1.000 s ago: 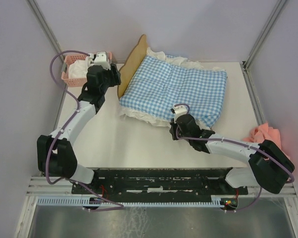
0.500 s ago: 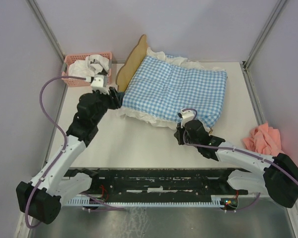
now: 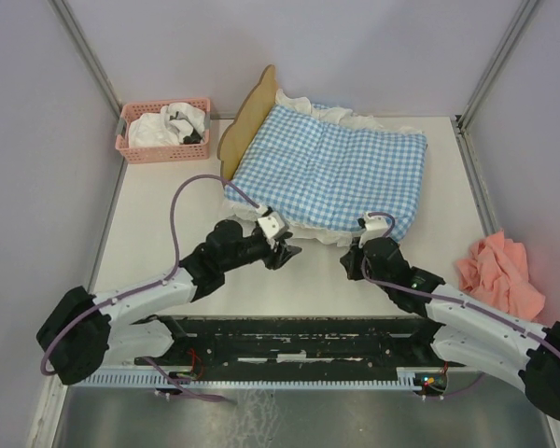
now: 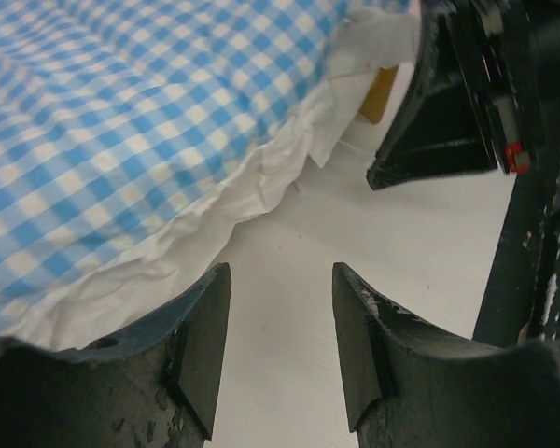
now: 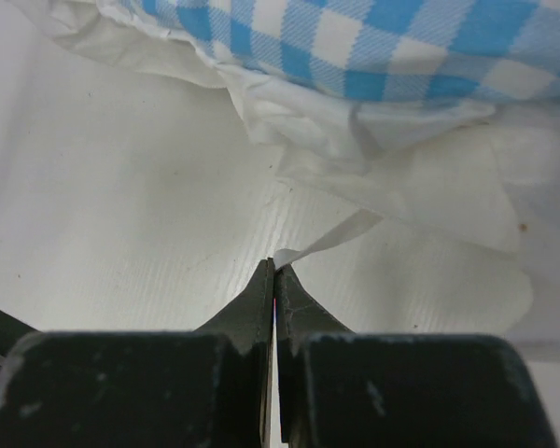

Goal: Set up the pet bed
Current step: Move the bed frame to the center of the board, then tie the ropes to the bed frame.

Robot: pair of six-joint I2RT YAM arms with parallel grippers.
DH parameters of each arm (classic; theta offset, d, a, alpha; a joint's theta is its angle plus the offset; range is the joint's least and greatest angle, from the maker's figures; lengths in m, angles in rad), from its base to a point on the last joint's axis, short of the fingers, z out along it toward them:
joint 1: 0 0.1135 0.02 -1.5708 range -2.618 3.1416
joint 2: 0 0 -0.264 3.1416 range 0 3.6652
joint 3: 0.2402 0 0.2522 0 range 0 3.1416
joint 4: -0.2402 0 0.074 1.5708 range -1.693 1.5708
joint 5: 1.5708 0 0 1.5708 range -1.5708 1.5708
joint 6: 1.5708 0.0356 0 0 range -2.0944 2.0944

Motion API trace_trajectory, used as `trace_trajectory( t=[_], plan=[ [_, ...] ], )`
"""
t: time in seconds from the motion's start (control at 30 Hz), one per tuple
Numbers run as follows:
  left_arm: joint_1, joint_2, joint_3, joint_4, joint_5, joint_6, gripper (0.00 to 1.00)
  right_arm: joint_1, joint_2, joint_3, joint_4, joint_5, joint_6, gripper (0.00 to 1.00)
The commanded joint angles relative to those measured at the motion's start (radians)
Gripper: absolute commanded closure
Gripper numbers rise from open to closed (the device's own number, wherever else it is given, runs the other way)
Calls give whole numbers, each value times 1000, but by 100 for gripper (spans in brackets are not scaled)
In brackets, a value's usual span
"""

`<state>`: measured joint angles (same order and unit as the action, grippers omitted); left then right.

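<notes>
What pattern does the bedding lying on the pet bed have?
The bedding is blue-and-white gingham with a white ruffle; the top external view shows it best.

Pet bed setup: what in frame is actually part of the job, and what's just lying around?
Job:
- pet bed, only its wooden headboard showing
- gingham bedding, spread over the bed

Lying about:
- pink cloth, crumpled at the right edge
- pink basket with white cloth in it, far-left corner, neither arm near it; it may hold spare bedding, cannot tell
</notes>
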<state>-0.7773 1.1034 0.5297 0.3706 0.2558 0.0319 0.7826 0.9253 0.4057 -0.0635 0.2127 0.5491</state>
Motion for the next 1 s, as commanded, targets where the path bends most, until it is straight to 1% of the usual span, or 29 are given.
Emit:
trace_trajectory(
  t=[0.0,0.13,0.23,0.3,0.47,0.53,0.57,0.63,0.67,0.73,0.8,0.83,0.87,0.93,0.97],
  plan=[
    [-70,105,8,202,89,288,45,-5,-78,55,-114,84,125,96],
    [-109,221,13,297,97,425,43,-6,-120,90,-211,90,185,96],
    [-114,315,44,357,123,483,42,-6,-146,97,-236,90,210,96],
    [-116,380,80,367,154,513,42,-7,-156,96,-237,95,224,96],
    [-152,499,146,428,189,530,42,-6,-127,108,-241,80,250,96],
    [-171,535,162,459,185,504,43,-7,-111,110,-247,87,259,96],
    [-172,548,155,527,168,451,44,-8,-103,106,-246,91,258,96],
    [-173,563,131,637,70,269,47,-8,-83,87,-245,105,234,96],
    [-173,558,121,650,13,177,50,-8,-73,70,-241,109,221,96],
    [-173,534,106,618,-95,-6,54,-7,-68,42,-213,85,175,96],
    [-173,508,107,542,-218,-222,56,-7,-74,1,-172,50,138,96],
    [-173,499,116,481,-261,-368,57,-7,-77,-16,-156,43,127,97],
    [-173,491,136,409,-279,-456,57,-7,-77,-35,-142,44,119,98],
    [-173,482,201,211,-292,-595,56,-8,-77,-61,-124,42,102,98],
    [-171,489,241,137,-270,-650,56,-8,-78,-69,-122,44,93,98]
  ],
)
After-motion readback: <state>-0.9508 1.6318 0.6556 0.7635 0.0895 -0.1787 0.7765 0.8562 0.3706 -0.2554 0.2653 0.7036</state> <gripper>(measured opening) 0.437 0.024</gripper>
